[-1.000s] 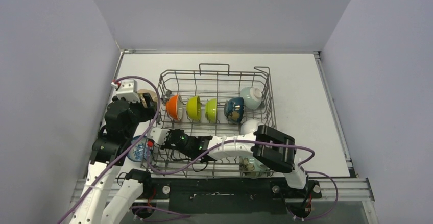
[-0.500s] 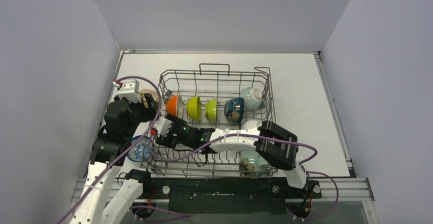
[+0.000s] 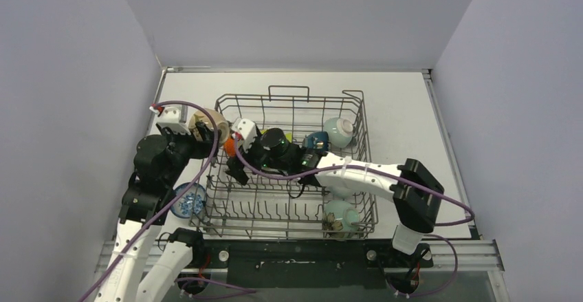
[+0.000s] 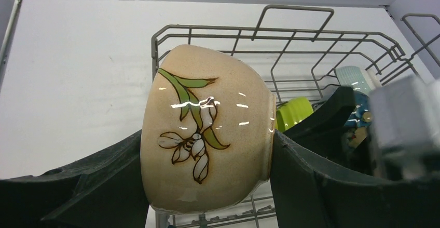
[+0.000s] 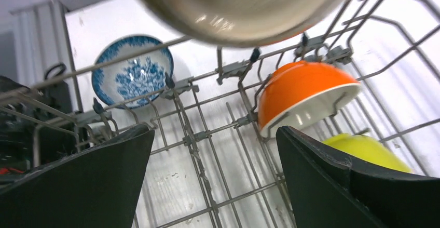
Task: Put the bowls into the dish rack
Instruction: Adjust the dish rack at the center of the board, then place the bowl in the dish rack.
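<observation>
A beige bowl (image 4: 207, 134) with a painted flower lies on its side between my left gripper's (image 4: 207, 152) jaws, which are shut on it at the dish rack's (image 3: 289, 98) left rim. My right gripper (image 5: 215, 134) hangs open and empty over the rack floor (image 5: 192, 134), just below the beige bowl (image 5: 233, 4). An orange bowl (image 5: 301, 95) and a yellow bowl (image 5: 363, 150) stand on edge in the tines beside it. A lime bowl (image 4: 293, 114), a dark blue bowl (image 3: 316, 140) and a pale green bowl (image 3: 338, 131) stand further right. A blue-patterned bowl (image 3: 187, 200) sits on the table left of the rack.
Another pale bowl (image 3: 340, 216) lies at the rack's front right corner. My right arm (image 3: 364, 175) stretches across the rack from the right. Grey walls close in the table (image 3: 412, 123) on three sides.
My right gripper has risen from the rack's front left towards the orange bowl and opened wide. The left gripper has nudged the beige bowl towards the rack.
</observation>
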Controlling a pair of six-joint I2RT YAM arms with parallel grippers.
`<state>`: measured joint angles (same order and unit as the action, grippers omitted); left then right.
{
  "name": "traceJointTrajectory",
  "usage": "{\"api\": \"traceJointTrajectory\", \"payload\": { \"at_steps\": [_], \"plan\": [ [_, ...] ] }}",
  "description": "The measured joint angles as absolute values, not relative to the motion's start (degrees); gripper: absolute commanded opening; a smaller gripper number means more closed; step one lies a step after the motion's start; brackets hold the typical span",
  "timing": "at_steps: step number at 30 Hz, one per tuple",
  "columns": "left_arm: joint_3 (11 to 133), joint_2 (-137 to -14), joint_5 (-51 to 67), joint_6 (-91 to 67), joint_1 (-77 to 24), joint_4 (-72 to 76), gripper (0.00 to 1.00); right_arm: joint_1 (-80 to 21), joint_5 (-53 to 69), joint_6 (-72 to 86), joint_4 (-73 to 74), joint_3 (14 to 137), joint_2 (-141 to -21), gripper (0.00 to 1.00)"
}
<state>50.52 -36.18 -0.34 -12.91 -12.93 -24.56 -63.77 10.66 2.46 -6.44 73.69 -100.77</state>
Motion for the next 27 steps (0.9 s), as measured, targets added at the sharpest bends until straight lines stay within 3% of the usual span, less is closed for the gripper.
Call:
{"api": "traceJointTrajectory", "payload": {
  "at_steps": [14,27],
  "plan": [
    [50.5,-37.1,10.5,-13.5,-13.0,-21.0,0.00,-53.9,23.5,10.0,-6.7,68.0,-93.4,0.98],
    [45.5,-41.3,24.3,-20.6,-16.2,-9.3,0.00,-39.1,37.5,21.0,-13.0,57.1,-84.4,0.92]
  ]
}}
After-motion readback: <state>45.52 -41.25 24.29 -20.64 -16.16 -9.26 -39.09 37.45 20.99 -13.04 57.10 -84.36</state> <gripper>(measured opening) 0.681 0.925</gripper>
